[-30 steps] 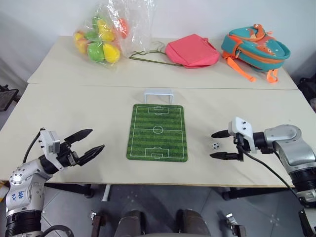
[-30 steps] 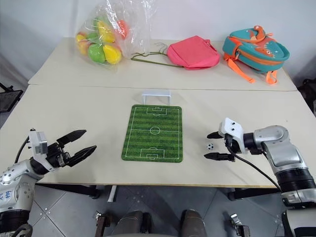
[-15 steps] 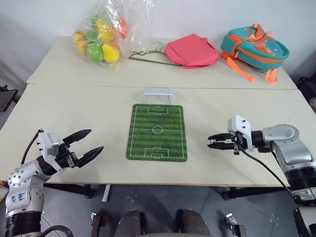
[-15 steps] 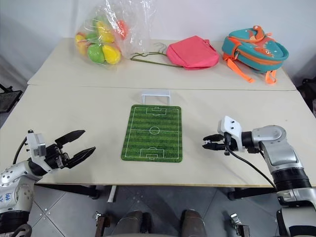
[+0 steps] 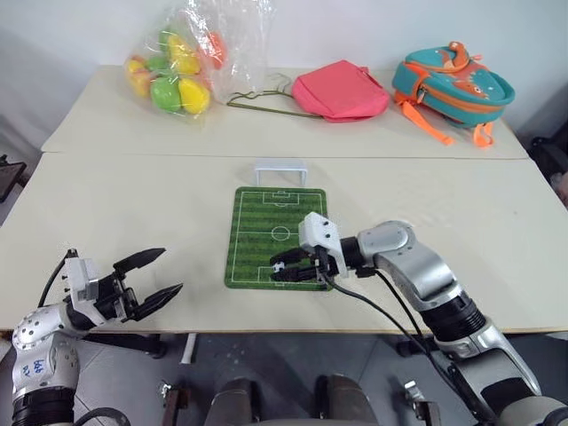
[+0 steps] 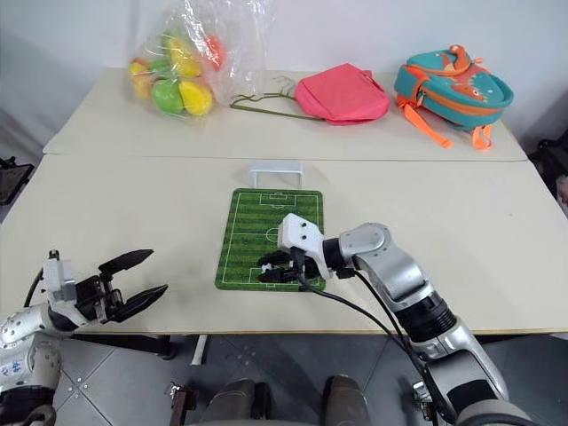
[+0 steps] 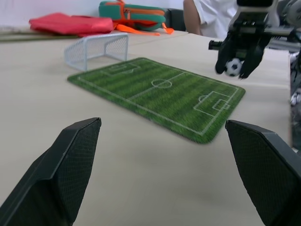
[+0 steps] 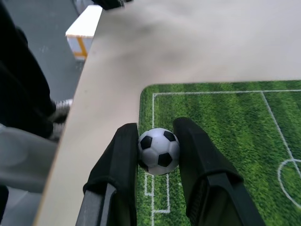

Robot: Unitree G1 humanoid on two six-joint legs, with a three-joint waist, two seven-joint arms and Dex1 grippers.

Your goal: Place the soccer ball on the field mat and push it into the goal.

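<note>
The soccer ball [image 8: 159, 151], tiny and white with black patches, is pinched between the two black fingers of my right gripper [image 5: 280, 268], which is shut on it. That gripper reaches in from the right. It holds the ball [image 7: 233, 67] just above the near end of the green striped field mat [image 5: 280, 226], over the near penalty box. The small white goal [image 5: 280, 170] stands upright at the mat's far end. My left gripper [image 5: 169, 271] is open and holds nothing, low at the front left of the table, well away from the mat.
At the back of the table lie a plastic bag of coloured toy fruit, a pink bag [image 5: 342, 90] and a teal and orange backpack [image 5: 453, 84]. A person in a white shirt [image 7: 209, 14] is beyond the table. The table's front edge runs just below the mat.
My right gripper shut on the soccer ball on the bare table right of the mat. It then carried the ball left to the mat's near end. The left gripper stayed open and drew back slightly.
</note>
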